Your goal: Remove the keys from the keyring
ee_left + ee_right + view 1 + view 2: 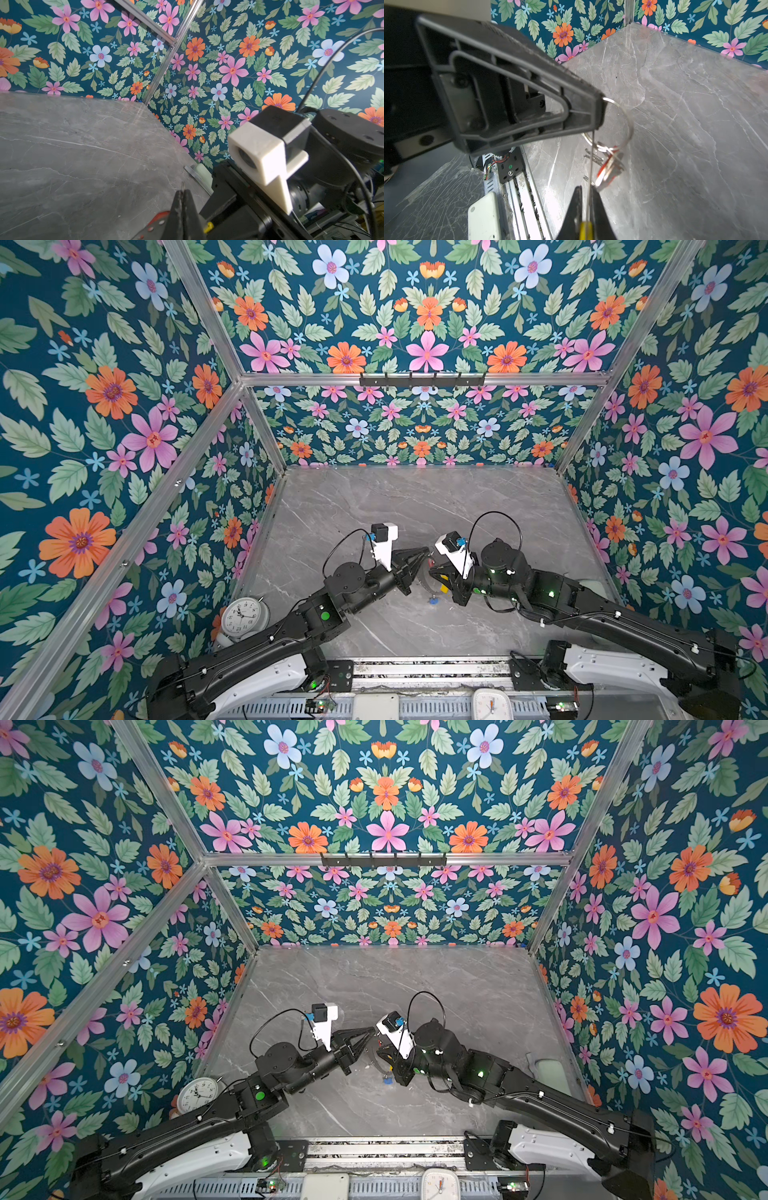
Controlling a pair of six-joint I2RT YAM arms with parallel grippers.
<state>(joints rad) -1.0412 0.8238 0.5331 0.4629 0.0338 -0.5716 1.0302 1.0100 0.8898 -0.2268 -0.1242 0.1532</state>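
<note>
**Item: keyring (592, 158).** Thin silver wire hoop, held off the grey marble table (415, 497) between the two arms, near the middle of the table's near half. Its yellow sleeve (586, 229) sits at the right-hand end. In the right wrist view the wire runs as a straight line from the sleeve to the tip of the left gripper, where a round loop of wire curves out beyond the tip.

**Left gripper (426, 551).** Reaches in from the left, fingers pressed together on the wire. In its own wrist view a sliver of wire sticks out past the closed fingertips (182, 194).

**Right gripper (586, 191).** Faces it from the right, just beside it. The fingers are nipped onto the yellow sleeve, and the tips show only a narrow slit with the wire running through it.

**Red-tagged key (608, 168).** Hangs from the round loop on small rings, between the two grippers and just past the right fingertips.

**Blue-tagged key (433, 600).** Lies on the near side of the hoop, below the right gripper's tips. Whether it rests on the table or dangles cannot be told.
</note>
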